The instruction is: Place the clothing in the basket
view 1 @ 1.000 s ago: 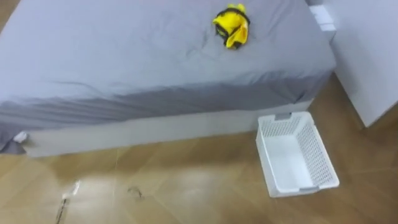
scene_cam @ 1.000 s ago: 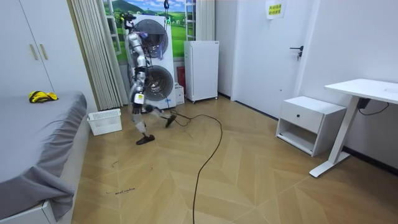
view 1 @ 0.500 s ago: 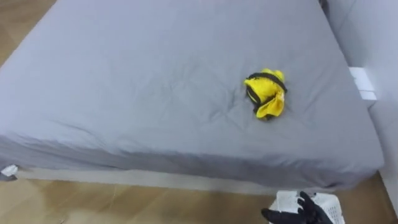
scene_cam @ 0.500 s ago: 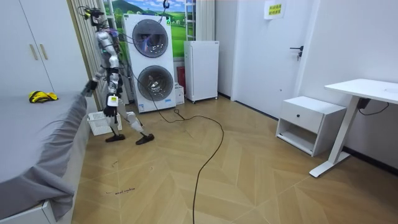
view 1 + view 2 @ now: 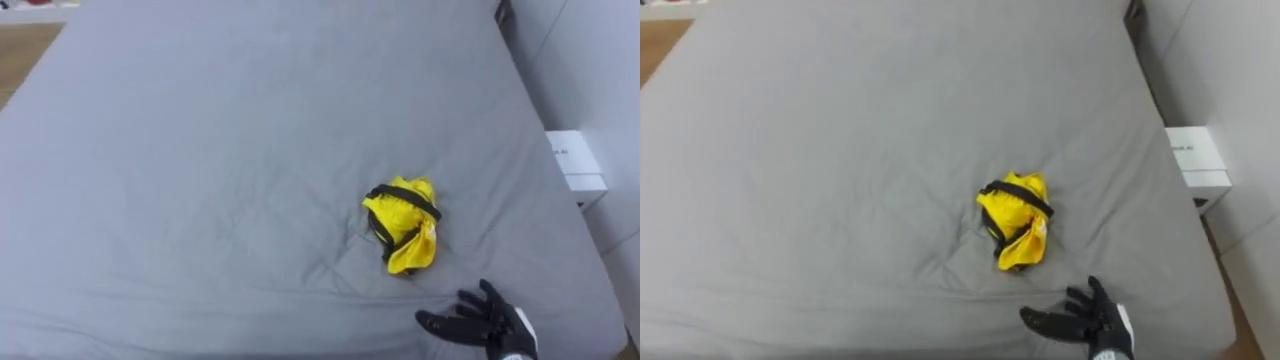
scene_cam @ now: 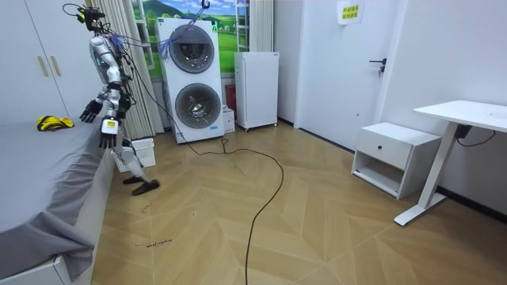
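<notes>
**Reach step: close on the yellow garment**

You have the robot standing at the edge of the grey bed [image 5: 200, 150], facing across it. The white basket [image 6: 146, 148] sits on the floor behind its legs, by the bed's side. Nothing is in it that you can see, so the task looks to be at its first step.

The yellow clothes [image 5: 402, 223], a crumpled bundle with a dark strap, lie on the sheet.

The right hand [image 5: 480, 322] hovers low over the sheet, fingers spread and empty, near the bundle and on your side of it, not touching. Next, push it forward and a little left, then clench round the cloth.

The left hand [image 6: 104, 141] hangs by the body; it is open.
</notes>
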### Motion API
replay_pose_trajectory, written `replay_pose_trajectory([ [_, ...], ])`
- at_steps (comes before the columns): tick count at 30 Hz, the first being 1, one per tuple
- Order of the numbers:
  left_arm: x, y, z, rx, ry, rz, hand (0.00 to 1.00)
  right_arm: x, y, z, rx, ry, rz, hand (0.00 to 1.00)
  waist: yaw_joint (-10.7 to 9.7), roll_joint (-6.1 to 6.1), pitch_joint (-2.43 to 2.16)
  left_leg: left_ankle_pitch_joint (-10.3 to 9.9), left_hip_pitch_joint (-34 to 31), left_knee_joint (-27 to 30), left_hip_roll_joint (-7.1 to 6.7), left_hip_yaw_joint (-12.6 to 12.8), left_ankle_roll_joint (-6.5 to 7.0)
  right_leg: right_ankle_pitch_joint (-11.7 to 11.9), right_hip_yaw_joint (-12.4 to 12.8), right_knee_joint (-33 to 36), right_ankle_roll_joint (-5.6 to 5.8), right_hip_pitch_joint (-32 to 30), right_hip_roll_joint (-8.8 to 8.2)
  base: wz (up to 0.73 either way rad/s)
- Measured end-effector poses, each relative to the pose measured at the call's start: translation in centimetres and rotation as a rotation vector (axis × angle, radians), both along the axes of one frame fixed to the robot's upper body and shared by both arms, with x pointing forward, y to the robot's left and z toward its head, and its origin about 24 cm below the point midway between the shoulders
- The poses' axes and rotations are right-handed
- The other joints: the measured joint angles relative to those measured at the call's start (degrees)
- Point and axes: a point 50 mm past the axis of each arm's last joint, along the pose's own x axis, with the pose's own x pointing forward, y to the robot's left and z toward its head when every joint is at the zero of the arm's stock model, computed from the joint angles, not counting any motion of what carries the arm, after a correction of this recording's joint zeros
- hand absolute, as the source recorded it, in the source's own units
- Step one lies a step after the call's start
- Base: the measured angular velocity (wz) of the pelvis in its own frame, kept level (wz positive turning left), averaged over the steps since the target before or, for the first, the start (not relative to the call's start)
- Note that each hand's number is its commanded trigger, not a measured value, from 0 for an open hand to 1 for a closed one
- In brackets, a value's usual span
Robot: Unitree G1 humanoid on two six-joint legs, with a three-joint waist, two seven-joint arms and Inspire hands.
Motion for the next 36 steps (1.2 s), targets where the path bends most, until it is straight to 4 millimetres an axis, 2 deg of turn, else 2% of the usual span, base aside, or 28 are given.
replay_pose_trajectory([
  [1,-0.2,-0.1,0.0,-0.003,0.003,0.002,0.00,0.7,0.1,0.8,-0.013,-0.047,0.012,0.00,0.29,-0.07,-0.86,0.61,1.27,-1.62,-0.21,-0.16,0.06,0.08,0.44,-1.06,0.51,0.73,-0.08,-0.29],
  [3,-0.2,-0.1,0.0,-0.007,-0.004,-0.002,0.00,1.4,0.2,1.9,-0.031,-0.118,0.023,0.00,-0.23,-0.31,-1.01,1.12,3.19,-3.70,-1.08,-0.13,0.25,0.38,0.38,-3.03,0.99,2.19,-0.06,-0.01],
  [7,-0.8,-0.2,-0.1,-0.017,0.009,0.000,0.00,2.1,0.5,3.0,-0.065,-0.187,0.031,0.00,0.04,-0.92,-1.22,1.25,4.55,-5.85,-1.41,-0.25,0.31,0.58,0.26,-5.93,1.72,4.04,0.03,0.05],
  [10,-0.8,-0.3,-0.1,-0.028,0.006,-0.004,0.00,2.0,0.5,2.9,-0.075,-0.186,0.026,0.00,0.10,-0.81,-1.08,1.25,4.51,-6.65,-1.66,-0.77,0.31,0.76,-0.15,-7.08,1.95,4.85,0.03,0.12],
  [14,-0.2,-0.2,-0.2,-0.023,0.012,-0.005,0.00,2.0,0.4,2.3,-0.086,-0.153,0.000,0.00,0.48,-1.09,-0.39,1.25,3.99,-6.88,-1.84,-1.69,0.31,0.73,-0.96,-8.06,2.03,5.29,0.02,0.10],
  [17,0.3,0.0,-0.3,-0.019,0.023,-0.002,0.00,2.6,0.5,2.3,-0.097,-0.155,-0.021,0.00,0.79,-1.31,-0.15,1.25,2.61,-6.89,-1.81,-1.72,0.31,0.71,-1.08,-8.08,2.04,3.96,0.02,0.01],
  [23,0.5,0.6,-0.4,-0.017,0.051,0.011,0.00,4.2,1.1,3.2,-0.107,-0.195,0.012,0.00,0.88,-2.17,-0.20,1.24,1.49,-6.97,-1.98,-1.61,0.31,0.68,-1.87,-8.88,2.17,3.37,-0.11,0.06],
  [27,0.5,0.6,-0.4,-0.019,0.055,0.019,0.00,4.5,1.6,3.6,-0.132,-0.206,0.053,0.00,1.14,-2.28,-0.26,1.23,1.04,-6.94,-2.12,-1.56,0.33,0.63,-2.48,-9.06,2.31,3.28,-0.28,0.11],
  [30,0.7,0.5,-0.4,-0.019,0.048,0.015,0.00,4.5,2.1,3.4,-0.164,-0.199,0.098,0.00,1.67,-2.14,-0.33,1.23,0.69,-6.80,-2.29,-3.11,0.33,0.62,-3.44,-9.08,2.33,3.48,-0.37,0.16],
  [36,0.7,0.3,-0.5,-0.023,0.050,0.003,0.00,4.3,1.4,0.7,-0.164,-0.048,0.075,0.00,3.18,-1.71,-0.27,1.54,-0.72,-6.69,-2.75,-6.02,0.69,0.57,-7.11,-9.10,2.41,3.41,-0.86,0.28],
])
